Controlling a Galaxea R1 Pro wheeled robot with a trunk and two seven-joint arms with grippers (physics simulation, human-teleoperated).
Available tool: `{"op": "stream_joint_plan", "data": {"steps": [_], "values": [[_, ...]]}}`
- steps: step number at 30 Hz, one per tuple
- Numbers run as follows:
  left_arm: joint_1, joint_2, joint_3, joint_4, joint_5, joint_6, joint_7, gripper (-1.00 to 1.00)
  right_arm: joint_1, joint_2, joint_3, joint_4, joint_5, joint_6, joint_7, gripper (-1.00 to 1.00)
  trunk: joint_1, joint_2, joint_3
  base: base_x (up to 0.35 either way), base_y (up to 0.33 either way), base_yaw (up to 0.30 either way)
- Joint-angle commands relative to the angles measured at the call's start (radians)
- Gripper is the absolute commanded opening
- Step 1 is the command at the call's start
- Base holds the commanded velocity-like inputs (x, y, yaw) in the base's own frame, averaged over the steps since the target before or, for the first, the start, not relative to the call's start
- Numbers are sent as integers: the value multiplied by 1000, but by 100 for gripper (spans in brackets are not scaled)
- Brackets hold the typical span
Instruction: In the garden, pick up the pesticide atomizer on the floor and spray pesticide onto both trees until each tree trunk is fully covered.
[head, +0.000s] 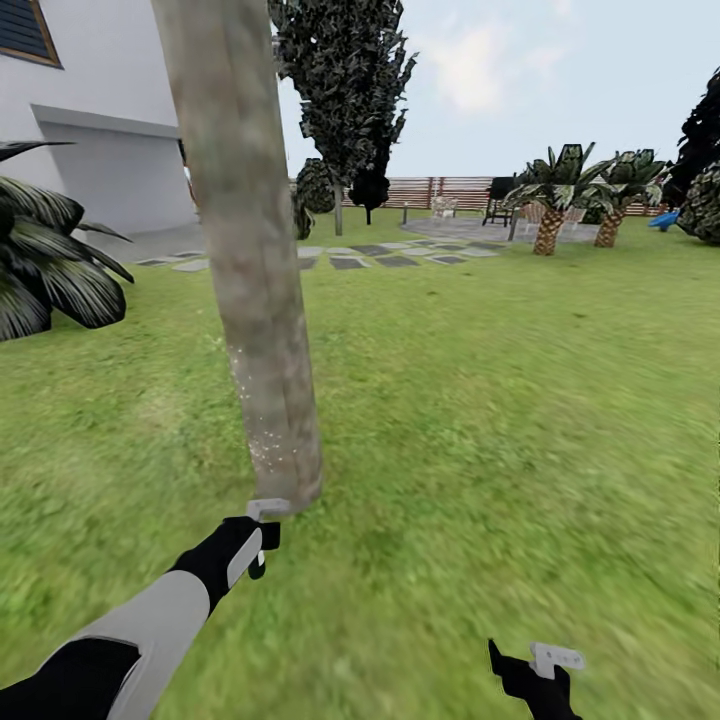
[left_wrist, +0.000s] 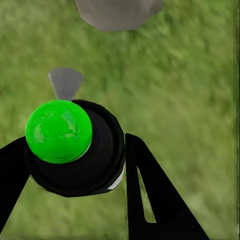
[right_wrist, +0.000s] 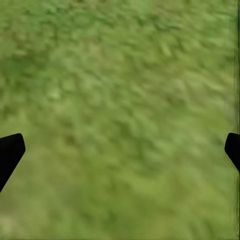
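At the foot of the near tree trunk (head: 250, 270) the pesticide atomizer (left_wrist: 75, 147) is already carried, so the pick-up from the floor (head: 480, 400) is judged done. White specks of pesticide (head: 262, 440) are seen on the lower part of this trunk only; higher up the bark looks bare, so coverage is judged partial. A second tree (head: 345, 90) is seen well apart, toward the fence (head: 450, 190) and beyond the stepping stones (head: 395, 255); no specks can be made out on it at this range. Left to do, as judged: the rest of the near trunk, then all of the far one.

Left tool (head: 257, 545): held just beside the trunk base, nearly touching it in the head view. In the left wrist view the black bottle with its green top is gripped between the two black fingers (left_wrist: 150, 195), which are closed onto its sides; a sliver of white label shows at its edge. The grey trunk base is seen just beyond the bottle, over grass.

Right tool (head: 535, 668): held low over bare grass, well apart from the trunk. Its fingertips (right_wrist: 10, 150) are spread wide at the frame edges in the right wrist view, and nothing is held or touched.
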Motion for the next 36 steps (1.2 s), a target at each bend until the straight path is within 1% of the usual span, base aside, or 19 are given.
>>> {"op": "stream_joint_plan", "data": {"steps": [1, 7, 24, 31, 36], "values": [[0, 0, 0, 0, 0, 0, 0, -100, 0, 0, 0, 0, 0, 0, 0, 100, 0, 0, 0, 82, -276, 7], [0, 0, 0, 1, 0, 0, 0, -100, 0, 0, 1, 2, 0, 0, 0, 100, 0, 0, 0, 83, -276, 136], [0, 0, 0, 1, 1, -1, 0, -100, 0, 0, 0, 2, 0, 0, 0, 100, 0, 0, 0, 120, -259, 273], [0, -1, 0, 1, -2, -3, 2, -100, 0, 0, 0, 1, 0, 0, 0, 100, 0, 0, 0, 66, -43, 42], [0, -5, 1, -8, -3, -11, 6, -100, 0, 0, 2, -1, 3, 0, 1, 100, 0, 0, 0, -183, -170, 0]]}}
